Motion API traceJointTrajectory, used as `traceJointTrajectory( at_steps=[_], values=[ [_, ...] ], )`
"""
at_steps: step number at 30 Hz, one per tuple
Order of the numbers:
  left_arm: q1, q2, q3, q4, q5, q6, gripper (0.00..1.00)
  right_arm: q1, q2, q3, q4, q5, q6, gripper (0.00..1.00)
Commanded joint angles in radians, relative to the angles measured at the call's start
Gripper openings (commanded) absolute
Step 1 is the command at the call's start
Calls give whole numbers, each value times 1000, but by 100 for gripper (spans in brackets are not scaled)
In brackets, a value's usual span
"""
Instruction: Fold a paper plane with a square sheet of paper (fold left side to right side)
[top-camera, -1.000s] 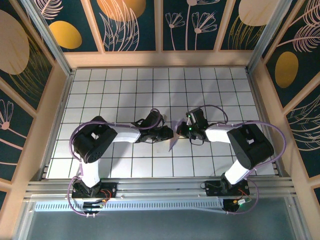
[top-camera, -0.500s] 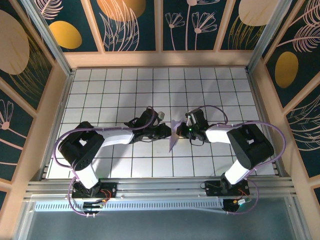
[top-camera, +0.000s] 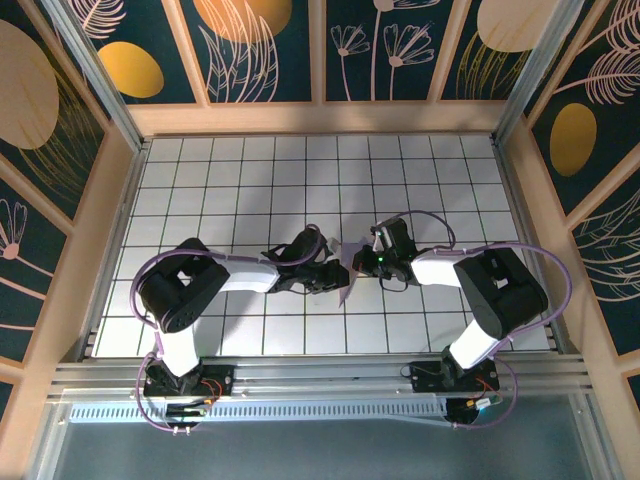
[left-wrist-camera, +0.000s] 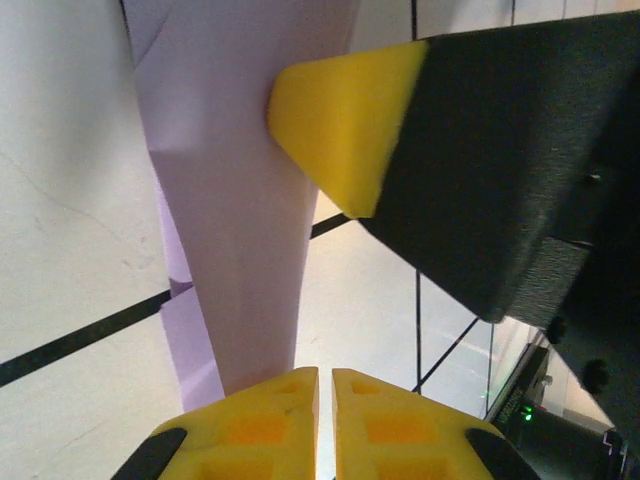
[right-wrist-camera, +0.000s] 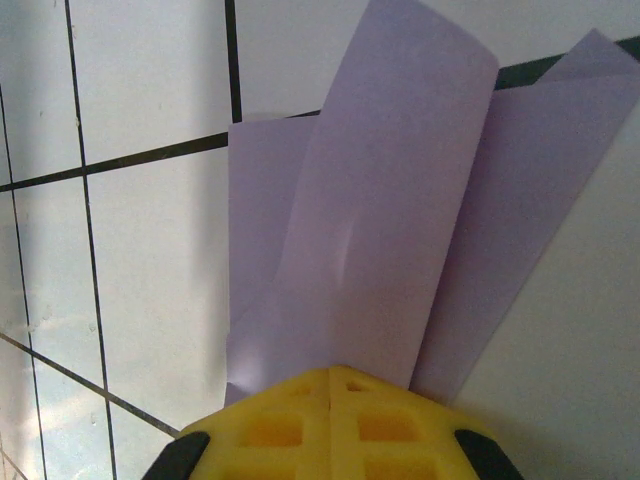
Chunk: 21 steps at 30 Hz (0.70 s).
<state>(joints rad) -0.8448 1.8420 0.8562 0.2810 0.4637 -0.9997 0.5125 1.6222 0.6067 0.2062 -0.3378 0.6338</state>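
While it is being worked near the middle of the worktop (top-camera: 250, 180), the sheet of paper (top-camera: 346, 272) is being seen as a narrow lavender strip, part-folded, with overlapping creased layers fanning out in the right wrist view. It is being flanked closely by both grippers.

The right gripper (top-camera: 358, 263) is being kept at the strip's right side. Its fingers (right-wrist-camera: 280, 430) are being pressed together, and the paper layers are being pinched between them.

The left gripper (top-camera: 337, 276) is being held at the strip's left side. Its fingers (left-wrist-camera: 260, 420) are being pressed almost flush, with the strip running right up to them. Whether a layer is being caught there cannot be told.

The paper is being judged thin, very light and limp. It is likely to be creased by any stray squeeze and to slide on the smooth tiles. A hold is best being taken at a free edge or corner of the left flap, lightly, while the opposite side is being pinned.
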Motion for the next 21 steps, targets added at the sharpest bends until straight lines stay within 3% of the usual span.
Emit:
traceJointTrajectory(
  at_steps=[1,21],
  values=[
    [-8,18,15,0,10,-8,12,9,17,-22,-141,22,-20,0],
    [-25,62,28,-47,-13,6,12,9,17,-14,-154,20,-21,0]
  ],
)
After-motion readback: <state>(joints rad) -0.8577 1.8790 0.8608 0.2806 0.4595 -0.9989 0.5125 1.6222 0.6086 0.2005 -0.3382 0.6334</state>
